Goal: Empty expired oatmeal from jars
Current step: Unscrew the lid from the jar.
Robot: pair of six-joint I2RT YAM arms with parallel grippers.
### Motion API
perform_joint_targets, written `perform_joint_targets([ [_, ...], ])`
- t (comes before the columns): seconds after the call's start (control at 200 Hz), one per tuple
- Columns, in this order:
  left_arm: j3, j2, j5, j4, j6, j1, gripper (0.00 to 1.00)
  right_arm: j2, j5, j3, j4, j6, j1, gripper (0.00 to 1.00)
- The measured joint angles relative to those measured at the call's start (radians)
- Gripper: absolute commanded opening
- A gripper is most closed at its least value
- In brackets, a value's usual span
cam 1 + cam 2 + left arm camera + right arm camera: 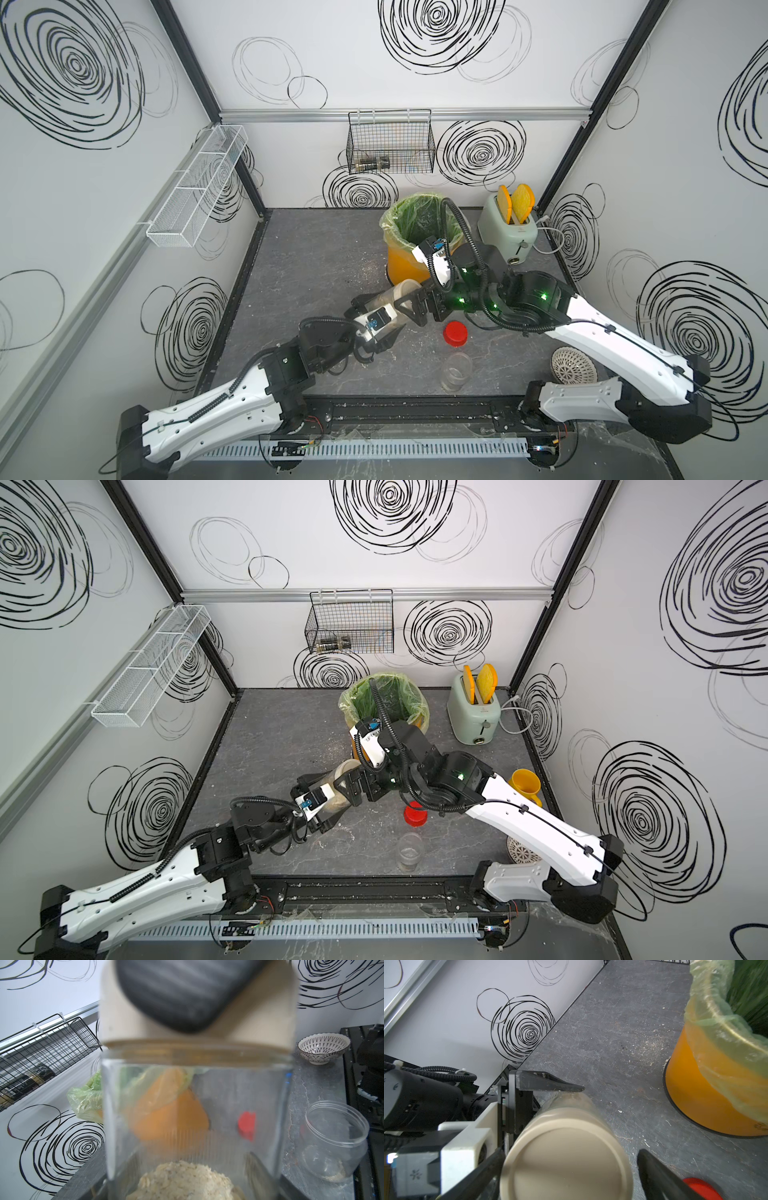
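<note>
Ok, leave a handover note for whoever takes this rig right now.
Left gripper: shut on the wide jar, held tilted, oatmeal inside, beige lid on.
Right gripper: jaws open either side of that lid, not clamped.
Done: slim jar uncapped, upright, only crumbs left; red cap beside it.
To do: pull lid, tip oatmeal into the bin.

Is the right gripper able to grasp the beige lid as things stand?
Probably yes: the right gripper is open, its jaws on both sides of the lid, nothing in the way, while the left gripper holds the jar.
</note>
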Motion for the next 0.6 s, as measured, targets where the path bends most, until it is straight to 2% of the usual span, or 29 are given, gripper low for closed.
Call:
perform_joint_targets([
  [0.045,0.000,0.000,0.000,0.000,0.000,0.000,0.00,0.002,-0.007,0.000,-0.002,-0.004,-0.007,0.90],
  [0.34,-0.003,0.001,0.014,-0.011,-0.013,0.008,0.00,0.005,-0.092,-0.010,0.015,-0.028,-0.028,0.69],
  [0.6,0.009,0.001,0.087,-0.079,-0.059,0.027,0.00,-0.040,-0.150,-0.103,0.085,-0.145,-0.044,0.59],
])
